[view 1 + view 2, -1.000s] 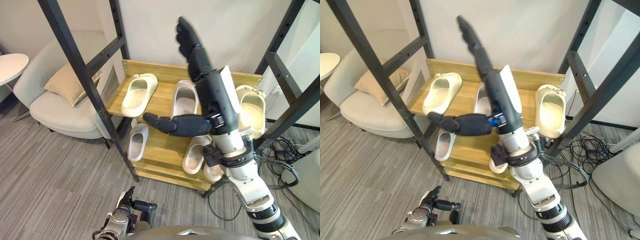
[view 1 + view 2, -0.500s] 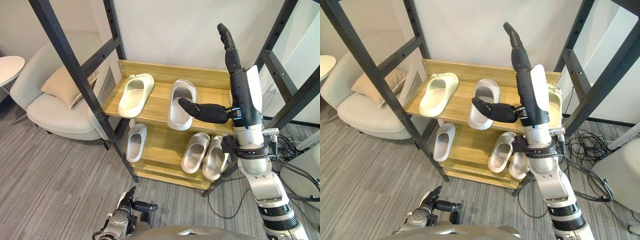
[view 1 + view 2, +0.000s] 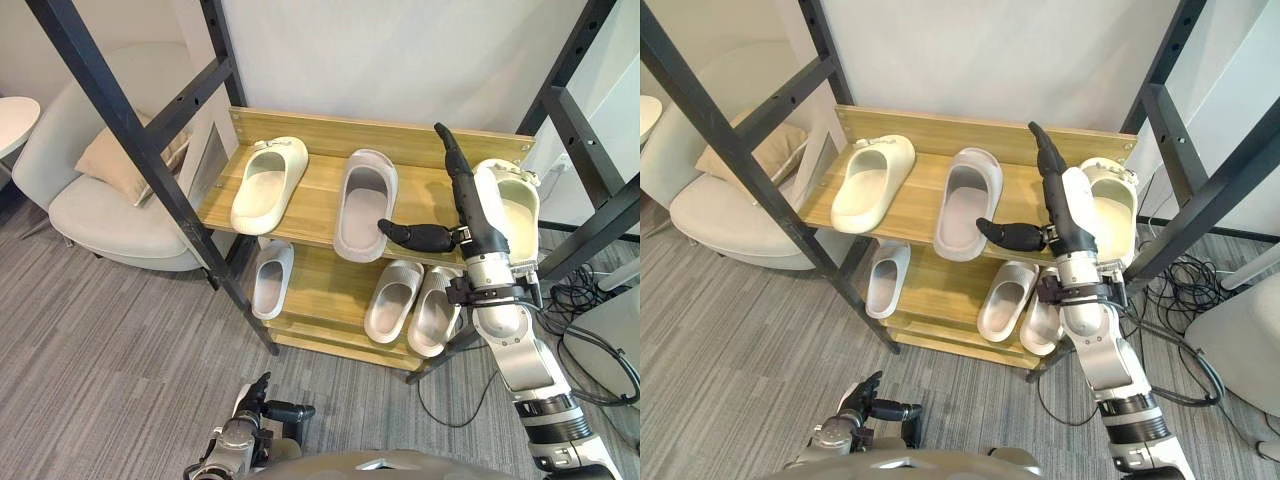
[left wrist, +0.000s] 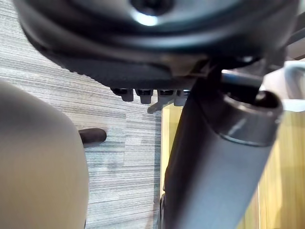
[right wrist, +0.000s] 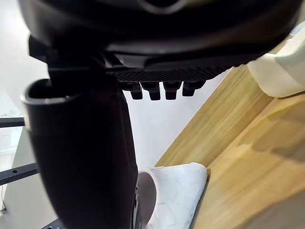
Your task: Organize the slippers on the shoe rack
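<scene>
A wooden shoe rack (image 3: 310, 190) has at least three shelves. On the top shelf lie a cream slipper (image 3: 265, 183) at the left, a pale grey slipper (image 3: 362, 203) in the middle and another cream slipper (image 3: 518, 212) at the right end. The shelf below holds a single white slipper (image 3: 268, 280) and a pair (image 3: 393, 300) side by side. My right hand (image 3: 470, 205) is open in front of the top shelf, between the grey slipper and the right cream one, with straight fingers pointing up and the thumb out toward the grey slipper; it holds nothing. My left hand (image 3: 250, 432) hangs low over the floor, open and holding nothing.
Black metal frame posts (image 3: 130, 120) slant across the rack's left side, and more posts (image 3: 590, 190) stand at its right. A light armchair (image 3: 100, 200) with a cushion sits left of the rack. Grey plank floor lies in front.
My right hand has come down from high in front of the rack and moved right, now level with the top shelf. The camera has shifted; the slippers have not moved.
</scene>
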Motion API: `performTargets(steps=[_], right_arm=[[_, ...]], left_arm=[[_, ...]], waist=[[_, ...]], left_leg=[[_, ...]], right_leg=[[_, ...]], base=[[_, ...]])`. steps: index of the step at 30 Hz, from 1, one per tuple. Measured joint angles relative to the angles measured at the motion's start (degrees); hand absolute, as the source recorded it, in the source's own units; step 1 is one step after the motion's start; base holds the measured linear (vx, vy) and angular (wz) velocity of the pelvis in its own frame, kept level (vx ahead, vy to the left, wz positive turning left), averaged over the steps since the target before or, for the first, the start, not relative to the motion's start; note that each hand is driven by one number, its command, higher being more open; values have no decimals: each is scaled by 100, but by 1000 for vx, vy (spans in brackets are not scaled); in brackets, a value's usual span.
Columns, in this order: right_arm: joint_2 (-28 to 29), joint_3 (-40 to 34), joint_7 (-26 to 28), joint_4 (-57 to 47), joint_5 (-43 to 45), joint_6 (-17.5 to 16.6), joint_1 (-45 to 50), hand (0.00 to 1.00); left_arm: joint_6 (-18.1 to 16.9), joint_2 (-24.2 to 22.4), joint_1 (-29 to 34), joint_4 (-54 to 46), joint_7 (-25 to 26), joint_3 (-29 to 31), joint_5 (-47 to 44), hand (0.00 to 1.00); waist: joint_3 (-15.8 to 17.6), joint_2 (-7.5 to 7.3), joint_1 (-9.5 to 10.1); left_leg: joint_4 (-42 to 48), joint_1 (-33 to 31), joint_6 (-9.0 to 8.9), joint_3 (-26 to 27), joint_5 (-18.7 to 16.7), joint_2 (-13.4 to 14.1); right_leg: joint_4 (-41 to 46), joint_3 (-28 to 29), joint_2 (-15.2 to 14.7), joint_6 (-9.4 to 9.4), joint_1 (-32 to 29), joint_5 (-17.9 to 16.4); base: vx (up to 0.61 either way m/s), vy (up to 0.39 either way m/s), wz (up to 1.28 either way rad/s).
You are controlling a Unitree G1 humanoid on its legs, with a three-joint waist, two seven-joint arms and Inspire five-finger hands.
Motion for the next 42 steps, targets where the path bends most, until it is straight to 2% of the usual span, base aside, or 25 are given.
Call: performTargets(steps=[9,17,18,28,42], right_arm=[[39,7,0,519,55,34,-597,100],[55,50,0,857,187,80,-991,100],[58,63,1,933,283,87,-1040,0],[58,525,195,1728,736,103,-1683,0],[-48,681,458,1829,1406,34,-2004,0]], left_arm=[[1,7,0,-71,-12,2,-4,100],[1,23,0,-158,-53,2,-5,100],[-1,28,-3,-165,-71,2,-7,100],[-4,78,-3,-234,-117,-1,-23,100],[-9,105,-2,-279,-127,-3,-31,100]], waist=[[28,-14,52],[80,-88,90],[85,-95,102],[112,-140,159],[142,-191,164]], left_leg=[[-2,-90,-1,-27,-5,-9],[-3,-117,0,-48,-5,-18],[-4,-123,0,-53,-5,-19],[-18,-167,0,-49,-5,-19],[1,-174,2,-46,-4,-49]], right_leg=[[-16,-23,-1,1,-75,1],[-26,-43,-6,4,-86,4],[-28,-48,-6,5,-89,4],[-29,-46,-8,8,-136,7],[-29,-43,-46,28,-147,21]], base=[[-1,-3,1],[0,0,0],[0,0,0],[0,0,0],[0,0,0]])
